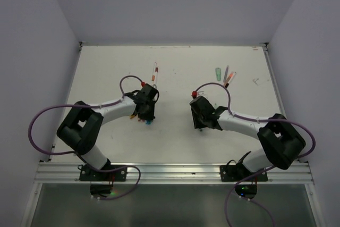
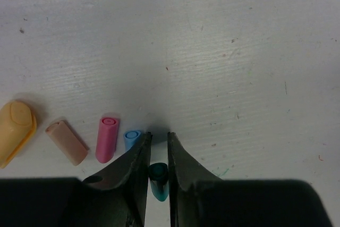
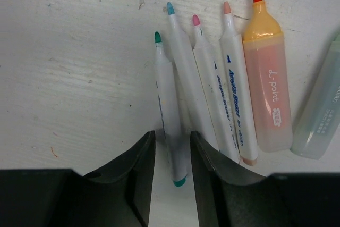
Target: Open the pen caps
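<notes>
Dark fingers of the left hand [image 2: 158, 137] are sitting almost closed, and they seem to be pinching a teal cap [image 2: 158, 179]. Four more pen caps [image 2: 107, 139] are lying loose beside it on the desk [image 2: 239, 51]. The right hand [image 3: 172, 133] is standing a little open around a green-tipped pen [image 3: 166, 94], not squeezing it. Five bare pens [image 3: 209, 78] are lying together there. Farther off, other pens [image 1: 228, 76] are probably waiting with caps on.
</notes>
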{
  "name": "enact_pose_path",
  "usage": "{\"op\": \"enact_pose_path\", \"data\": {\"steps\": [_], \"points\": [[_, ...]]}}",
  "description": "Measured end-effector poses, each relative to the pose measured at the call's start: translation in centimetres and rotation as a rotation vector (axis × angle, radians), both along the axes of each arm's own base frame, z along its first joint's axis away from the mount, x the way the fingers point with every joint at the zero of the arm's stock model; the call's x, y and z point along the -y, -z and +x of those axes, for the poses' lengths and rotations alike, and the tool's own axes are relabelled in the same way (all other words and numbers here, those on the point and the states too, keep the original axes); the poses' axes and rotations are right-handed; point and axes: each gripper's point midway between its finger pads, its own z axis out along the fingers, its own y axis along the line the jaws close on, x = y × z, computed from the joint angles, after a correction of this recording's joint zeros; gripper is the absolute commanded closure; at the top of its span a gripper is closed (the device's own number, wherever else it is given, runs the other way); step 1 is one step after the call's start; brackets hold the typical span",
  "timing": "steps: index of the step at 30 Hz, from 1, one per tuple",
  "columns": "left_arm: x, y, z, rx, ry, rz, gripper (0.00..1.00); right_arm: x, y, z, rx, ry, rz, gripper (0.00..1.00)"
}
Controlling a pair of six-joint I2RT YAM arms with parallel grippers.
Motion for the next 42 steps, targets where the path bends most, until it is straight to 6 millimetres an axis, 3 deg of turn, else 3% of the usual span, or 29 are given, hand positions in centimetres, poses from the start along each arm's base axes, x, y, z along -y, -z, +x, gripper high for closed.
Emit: {"op": "enact_pose_path", "data": {"steps": [11, 16, 19, 24, 25, 30, 35, 42], "points": [[-0.1, -0.1, 0.3, 0.017, 0.01, 0.013, 0.58, -1.5, -3.6, 0.6, 0.092, -0.04, 0.117, 0.52], [-0.1, -0.8, 0.5, 0.019, 0.009, 0.025, 0.44, -2.2, -6.6, 1.1, 0.17, -0.062, 0.194, 0.34], [0.4, -2.5, 1.7, 0.054, 0.008, 0.017, 0.32, -2.5, -8.3, 1.3, 0.222, -0.074, 0.233, 0.24], [2.1, -7.4, 5.6, 0.188, 0.004, -0.037, 0.22, -2.6, -11.5, 1.8, 0.323, -0.077, 0.297, 0.1], [2.3, -8.4, 6.5, 0.213, -0.005, -0.05, 0.22, -2.6, -12.0, 1.9, 0.344, -0.073, 0.308, 0.02], [0.4, -11.5, 11.0, 0.318, -0.085, -0.082, 0.33, -1.9, -12.9, 2.0, 0.403, -0.052, 0.331, 0.01], [-2.2, -12.1, 16.1, 0.403, -0.159, -0.055, 0.47, -1.7, -12.5, 2.1, 0.407, -0.03, 0.333, 0.01], [-0.8, -10.7, 22.5, 0.478, -0.136, -0.043, 0.51, -1.9, -12.2, 2.5, 0.408, -0.03, 0.33, 0.02]]}}
